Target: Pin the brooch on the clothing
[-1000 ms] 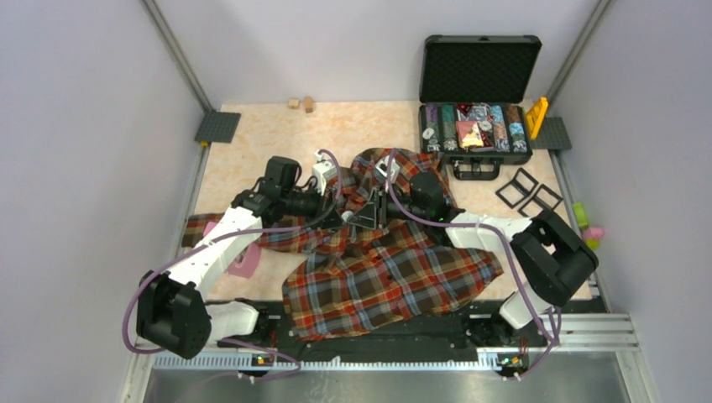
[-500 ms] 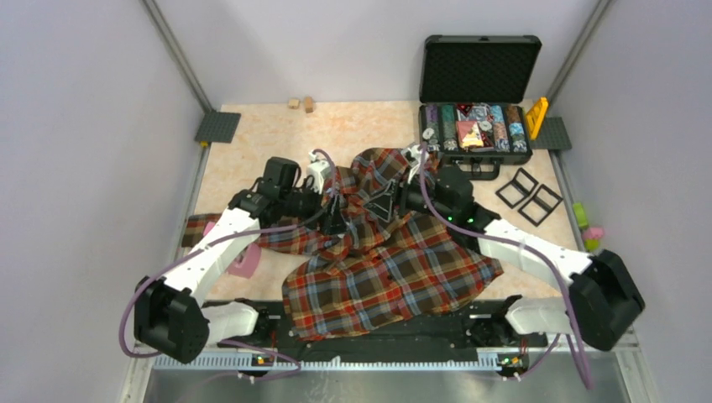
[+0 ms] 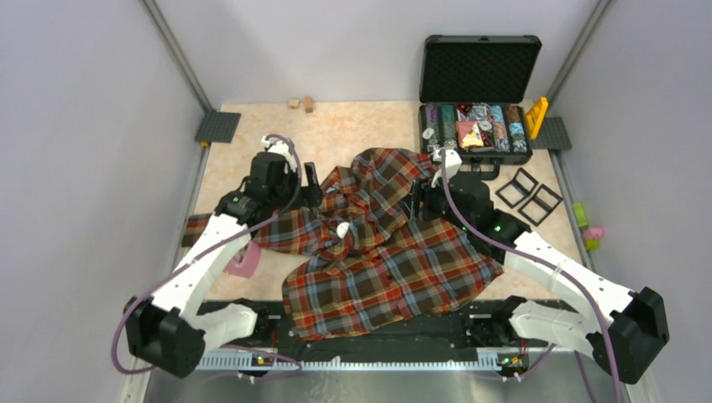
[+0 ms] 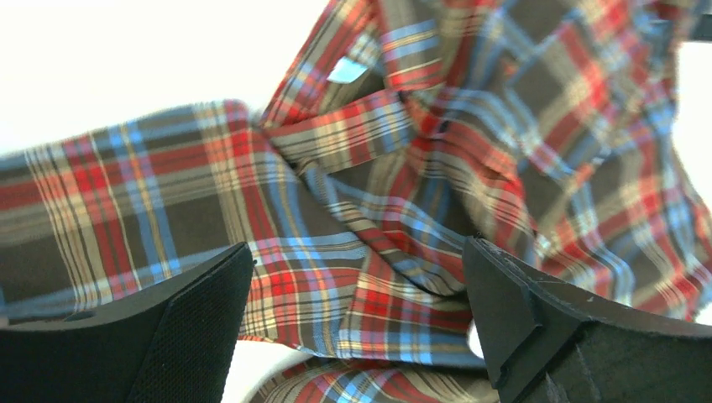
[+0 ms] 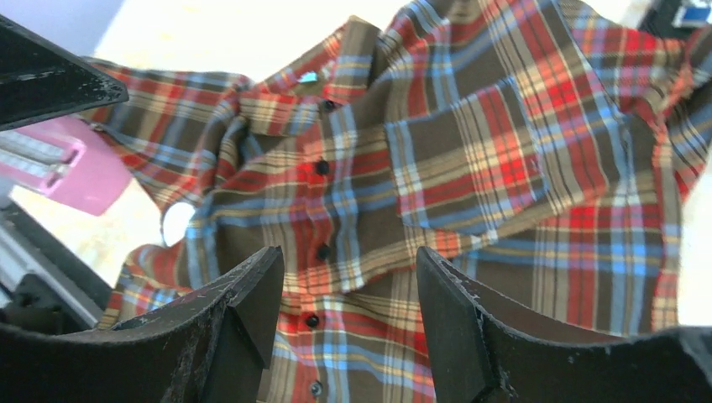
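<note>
Both tools are empty: left tool (image 4: 357,252) is spread wide and hangs over the collar end of the clothing (image 3: 395,269); right tool (image 5: 348,252) is also apart with nothing between its fingers, over the button strip beside the chest pocket (image 5: 470,159).

The brooch (image 3: 342,228) is the small pale disc on a rumpled fold near the middle of the shirt, between the two tools and touching neither; the overhead view is too coarse to tell whether its pin goes through the cloth or it only rests there, so treat it as loose.

Risks from here:
- tug any part of the shirt and the fold shifts; the disc could roll into a crease or off onto the surface (image 3: 252,126)
- it is tiny and sits on soft cloth; if you close on it from above you will probably pinch fabric with it, or flick it away
- the cloth is bunched in layers there; a pin pushed in could catch two layers, or none
- wide-open fingers dropped low can snag a collar or sleeve and drag the whole garment toward the pink block (image 3: 243,262)

Flatten the cloth around the brooch before you press.
</note>
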